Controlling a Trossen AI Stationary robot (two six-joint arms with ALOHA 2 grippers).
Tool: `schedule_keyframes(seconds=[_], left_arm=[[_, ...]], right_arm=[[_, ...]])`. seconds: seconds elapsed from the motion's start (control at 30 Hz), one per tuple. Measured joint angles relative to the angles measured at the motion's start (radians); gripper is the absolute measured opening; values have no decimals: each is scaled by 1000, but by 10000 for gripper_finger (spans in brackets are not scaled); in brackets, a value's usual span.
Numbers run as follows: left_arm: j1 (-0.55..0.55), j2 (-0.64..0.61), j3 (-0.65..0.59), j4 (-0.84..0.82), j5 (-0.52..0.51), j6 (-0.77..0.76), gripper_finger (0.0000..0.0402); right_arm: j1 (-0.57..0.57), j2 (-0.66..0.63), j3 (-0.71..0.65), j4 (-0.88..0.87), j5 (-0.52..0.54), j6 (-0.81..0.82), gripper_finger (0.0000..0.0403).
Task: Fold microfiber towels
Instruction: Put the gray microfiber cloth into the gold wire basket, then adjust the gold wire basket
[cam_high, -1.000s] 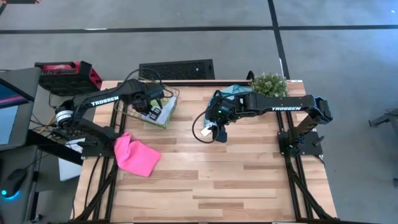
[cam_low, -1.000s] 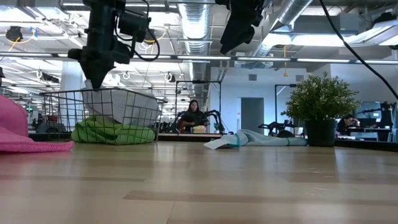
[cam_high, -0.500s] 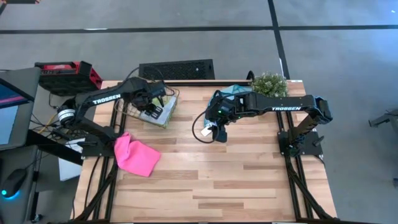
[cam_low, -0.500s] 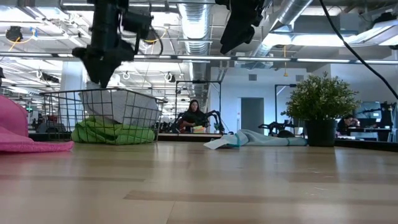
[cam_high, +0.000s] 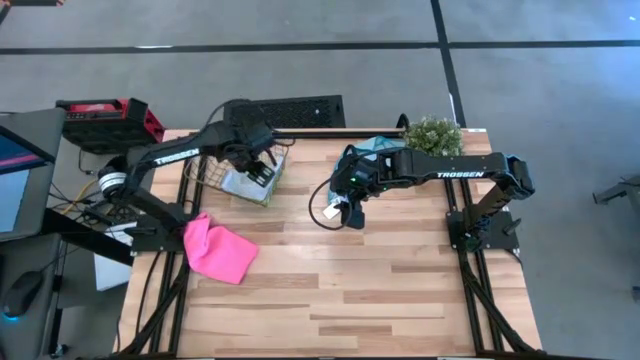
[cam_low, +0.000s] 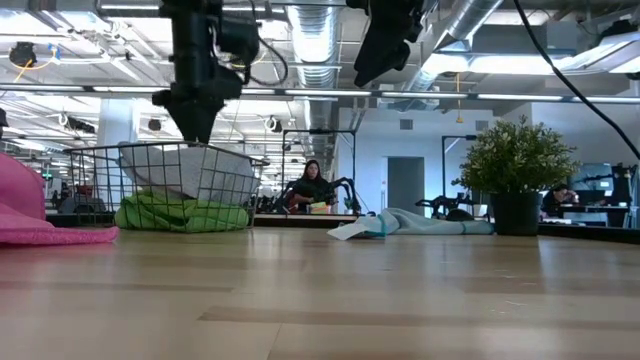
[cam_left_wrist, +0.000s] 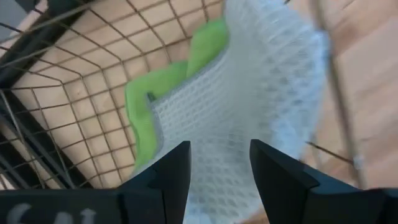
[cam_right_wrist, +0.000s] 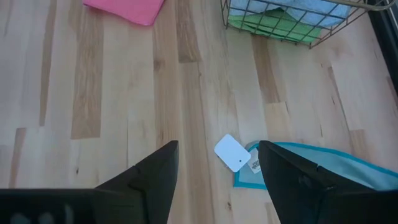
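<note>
A pale grey towel (cam_left_wrist: 249, 112) lies in the wire basket (cam_high: 232, 180) on top of a bright green towel (cam_left_wrist: 155, 99). My left gripper (cam_left_wrist: 219, 149) hangs open just above the grey towel, touching nothing. The teal towel (cam_right_wrist: 305, 171) lies loosely bunched at the table's far middle, its white tag (cam_right_wrist: 233, 152) sticking out. My right gripper (cam_right_wrist: 217, 149) hovers open above that tag, well clear of the table (cam_low: 385, 40). A hot pink towel (cam_high: 218, 250) lies crumpled near the table's left edge.
A small potted plant (cam_high: 433, 133) stands at the far right corner, just beyond the teal towel. The basket (cam_low: 170, 175) sits at the far left. The near half of the wooden table (cam_high: 350, 300) holds bare wood. People sit far off in the room behind.
My left gripper has opened and let go of the grey towel, which hung from it and now lies spread in the basket. The gripper has then shifted a little toward the table's right above the basket.
</note>
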Motion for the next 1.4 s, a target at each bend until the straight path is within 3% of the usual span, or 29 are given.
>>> schedule_keyframes(seconds=[0.3, 0.57, 0.8, 0.9, 1.03, 1.2, 1.4], left_arm=[[2, 162, -19, 32, -26, 54, 158], [1, 212, -10, 52, -50, 88, 158], [5, 104, 138, -81, -137, 72, 158], [-19, 38, 206, -160, -99, 69, 158], [-142, -71, 209, -207, -32, 64, 158], [-310, -192, 167, -240, 155, -152, 158], [-466, -216, 33, -263, 181, -497, 158]], right_arm=[[0, 0, 0, 0, 0, 18, 244], [0, 0, 0, 0, 0, 24, 244], [0, 0, 0, -1, 0, 24, 244], [0, 0, 0, -3, 0, 24, 244], [0, 0, 0, -5, 0, 23, 244], [0, 0, 0, -5, -1, 23, 244], [0, 0, 0, -3, -1, 23, 244]])
